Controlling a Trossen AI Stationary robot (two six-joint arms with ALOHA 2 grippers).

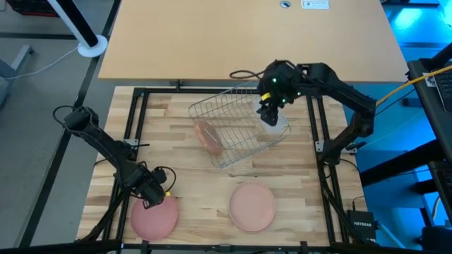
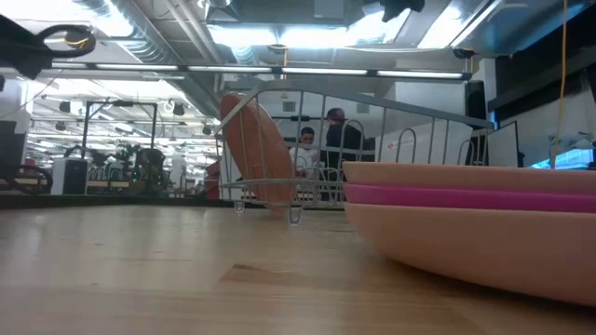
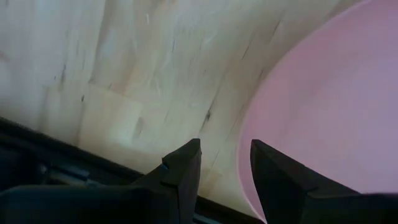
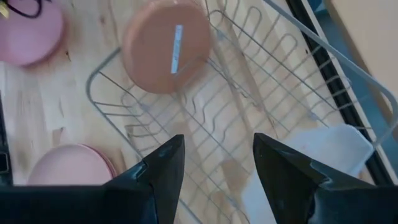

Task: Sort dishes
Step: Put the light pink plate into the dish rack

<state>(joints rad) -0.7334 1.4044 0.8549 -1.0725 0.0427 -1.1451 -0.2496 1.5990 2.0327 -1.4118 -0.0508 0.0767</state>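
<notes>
The magenta-pink plate lies flat at the table's near left. My left gripper is low at its far rim, open, with the rim between the two fingers. The tan-brown plate stands on edge in the silver wire rack and also shows in the right wrist view. The pale peach plate lies flat on two others near the front edge. My right gripper hangs open and empty above the rack's right end. My left gripper slants down from the far left at the pink plate's far rim. One finger is over the plate and the other over the bare table. Whether either finger touches the rim, I cannot tell.
A clear plastic cup lies by the rack's right end, under my right gripper. A black frame borders the wooden table. There is bare wood between the rack and the flat pink plate and the stack of three plates. People show in the room behind.
</notes>
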